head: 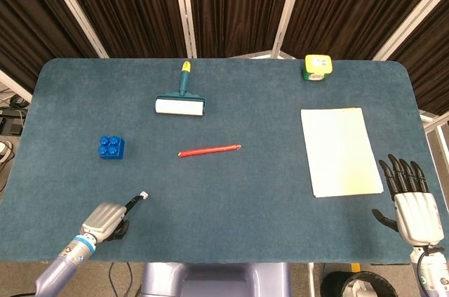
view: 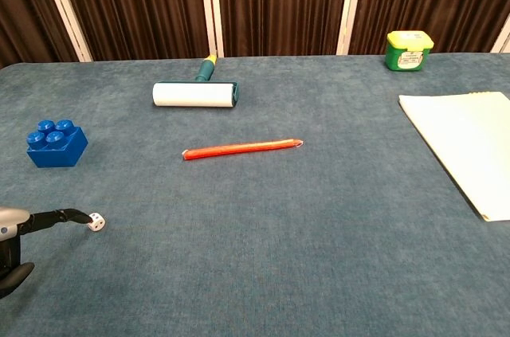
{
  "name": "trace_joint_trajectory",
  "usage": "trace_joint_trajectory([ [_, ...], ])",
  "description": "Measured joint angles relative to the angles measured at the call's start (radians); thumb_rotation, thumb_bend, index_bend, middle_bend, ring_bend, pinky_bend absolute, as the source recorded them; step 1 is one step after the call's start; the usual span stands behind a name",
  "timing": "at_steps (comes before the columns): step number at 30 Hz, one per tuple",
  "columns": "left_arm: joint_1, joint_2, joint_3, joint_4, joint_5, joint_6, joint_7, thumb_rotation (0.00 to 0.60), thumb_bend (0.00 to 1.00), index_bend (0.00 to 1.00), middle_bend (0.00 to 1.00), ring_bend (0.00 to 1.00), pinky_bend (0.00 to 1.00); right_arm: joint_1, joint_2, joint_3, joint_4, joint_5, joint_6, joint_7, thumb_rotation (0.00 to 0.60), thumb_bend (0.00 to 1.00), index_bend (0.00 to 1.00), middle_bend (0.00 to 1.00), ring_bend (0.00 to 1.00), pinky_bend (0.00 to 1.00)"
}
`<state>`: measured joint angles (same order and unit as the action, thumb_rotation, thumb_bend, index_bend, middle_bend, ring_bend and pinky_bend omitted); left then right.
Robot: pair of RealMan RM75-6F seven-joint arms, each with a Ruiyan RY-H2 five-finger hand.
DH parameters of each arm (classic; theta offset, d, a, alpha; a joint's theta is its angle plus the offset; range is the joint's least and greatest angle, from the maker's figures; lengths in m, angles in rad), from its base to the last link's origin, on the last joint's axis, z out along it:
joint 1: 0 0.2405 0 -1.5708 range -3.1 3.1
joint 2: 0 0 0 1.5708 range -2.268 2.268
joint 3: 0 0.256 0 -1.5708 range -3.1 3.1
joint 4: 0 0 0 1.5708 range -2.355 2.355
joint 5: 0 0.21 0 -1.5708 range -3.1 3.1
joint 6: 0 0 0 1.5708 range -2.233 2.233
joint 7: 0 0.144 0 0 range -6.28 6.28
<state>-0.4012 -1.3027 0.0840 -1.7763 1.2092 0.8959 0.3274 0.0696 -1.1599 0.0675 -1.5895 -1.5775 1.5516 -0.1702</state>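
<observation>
White die (view: 96,222) near the table's (head: 280,213) front-left corner, left hand (head: 106,220) mostly curled, one fingertip (view: 82,215) touching it, holding nothing. Approach step; next likely needs a thumb-finger pinch. Right hand (head: 410,202) splayed, idle at front-right edge.

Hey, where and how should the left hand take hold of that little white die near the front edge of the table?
Pinch the die across two opposite side faces, coming down from above. It is a small cube lying flat on the table, so nothing else offers purchase. The left hand sits just beside it, one fingertip at its near side; the blue brick lies well clear.
</observation>
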Motion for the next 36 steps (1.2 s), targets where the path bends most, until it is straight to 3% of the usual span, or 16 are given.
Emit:
trace_joint_trajectory([
  [11, -0.002, 0.028, 0.033, -0.017, -0.011, -0.006, -0.005, 0.6, 0.75, 0.0, 0.99, 0.91, 1.0, 0.004, -0.001, -0.001, -0.003, -0.005, -0.002, -0.004, 0.6, 0.0, 0.0, 0.0, 0.0, 0.0],
  [22, 0.049, 0.087, 0.063, -0.023, 0.173, 0.103, -0.148, 0.6, 0.75, 0.0, 0.98, 0.89, 1.0, -0.005, 0.005, -0.005, -0.007, -0.01, 0.013, 0.001, 0.6, 0.0, 0.0, 0.0, 0.0, 0.0],
  [24, 0.058, 0.093, 0.062, -0.024, 0.201, 0.137, -0.156, 0.6, 0.73, 0.01, 0.94, 0.84, 0.99, -0.006, 0.008, -0.006, -0.01, -0.013, 0.017, 0.002, 0.6, 0.0, 0.0, 0.0, 0.0, 0.0],
  [26, 0.076, 0.099, 0.057, -0.025, 0.233, 0.198, -0.163, 0.6, 0.57, 0.01, 0.76, 0.67, 0.79, -0.007, 0.01, -0.006, -0.013, -0.016, 0.019, 0.004, 0.6, 0.0, 0.0, 0.0, 0.0, 0.0],
  [28, 0.099, 0.101, 0.048, -0.023, 0.267, 0.28, -0.161, 0.6, 0.2, 0.0, 0.31, 0.24, 0.25, -0.007, 0.012, -0.006, -0.016, -0.018, 0.021, 0.006, 0.6, 0.0, 0.0, 0.0, 0.0, 0.0],
  [30, 0.124, 0.102, 0.038, -0.02, 0.296, 0.363, -0.153, 0.6, 0.02, 0.0, 0.04, 0.02, 0.01, -0.008, 0.014, -0.005, -0.017, -0.019, 0.023, 0.008, 0.6, 0.0, 0.0, 0.0, 0.0, 0.0],
  [36, 0.234, 0.125, -0.004, -0.04, 0.336, 0.62, -0.022, 0.6, 0.0, 0.0, 0.0, 0.0, 0.0, -0.012, 0.021, -0.002, -0.02, -0.022, 0.038, 0.024, 0.6, 0.0, 0.0, 0.0, 0.0, 0.0],
])
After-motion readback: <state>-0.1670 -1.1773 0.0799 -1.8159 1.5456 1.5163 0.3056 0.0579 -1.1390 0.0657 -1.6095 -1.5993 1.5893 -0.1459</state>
